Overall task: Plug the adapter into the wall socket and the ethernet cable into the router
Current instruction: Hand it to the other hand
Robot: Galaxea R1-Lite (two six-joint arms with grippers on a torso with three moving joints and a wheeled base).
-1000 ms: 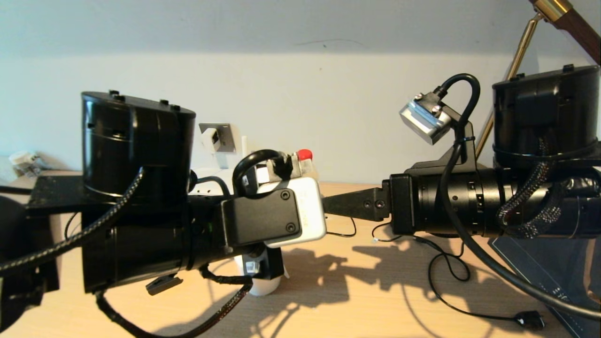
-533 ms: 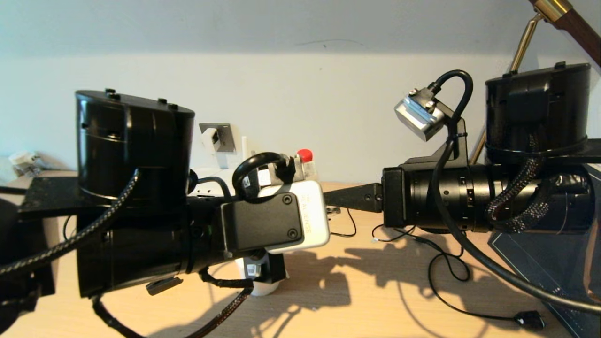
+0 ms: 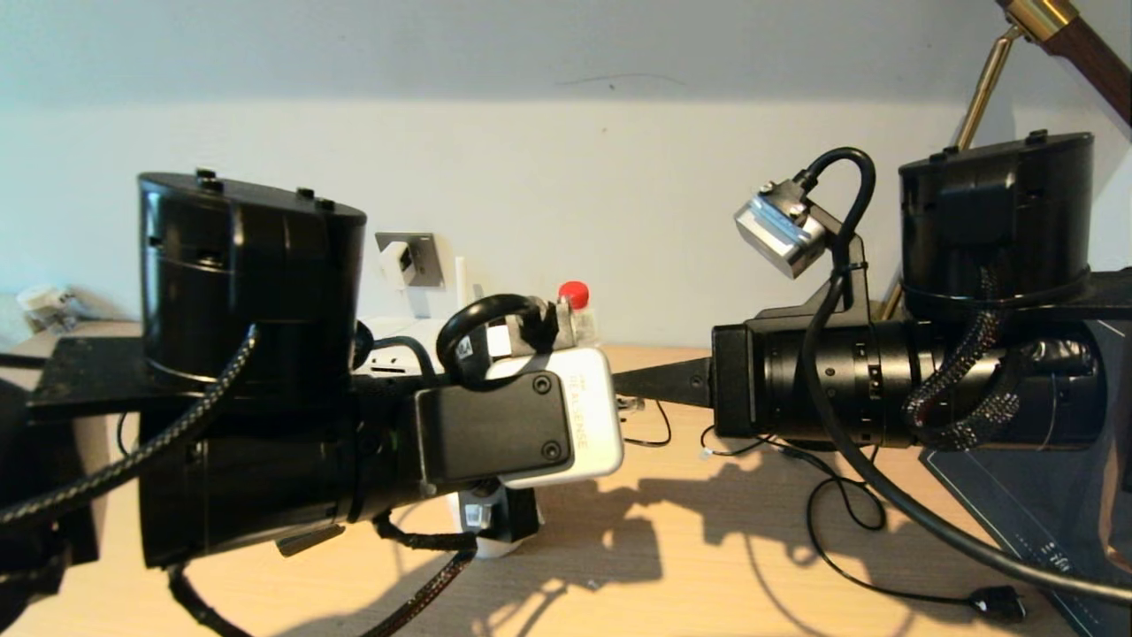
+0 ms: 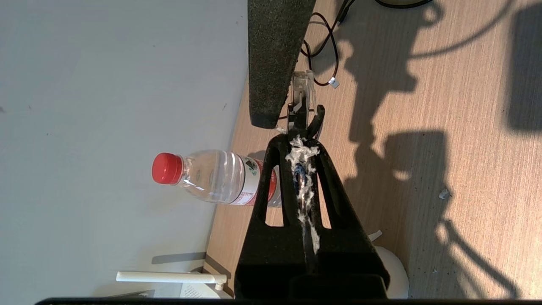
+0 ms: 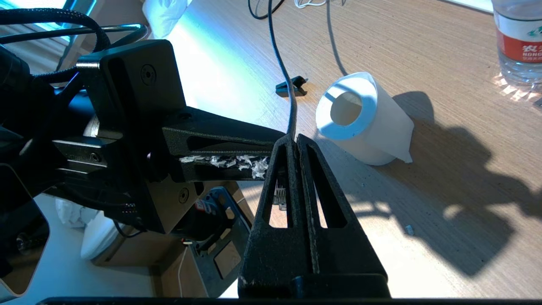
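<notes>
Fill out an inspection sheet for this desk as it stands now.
Surface: wooden desk, sunlit, crossed by arm shadows.
Job's things: adapter sits on the wall socket, apparently plugged in; router mostly hidden behind the left arm; ethernet cable not in the router.
Clutter: water bottle, paper roll standing upright, small black clip.
Grippers: left pincer shut on the ethernet cable behind its plug; right pincer shut, tips at that cable, grip uncertain.
Cables: thin black cord loose on the desk.
Surroundings: white wall.
</notes>
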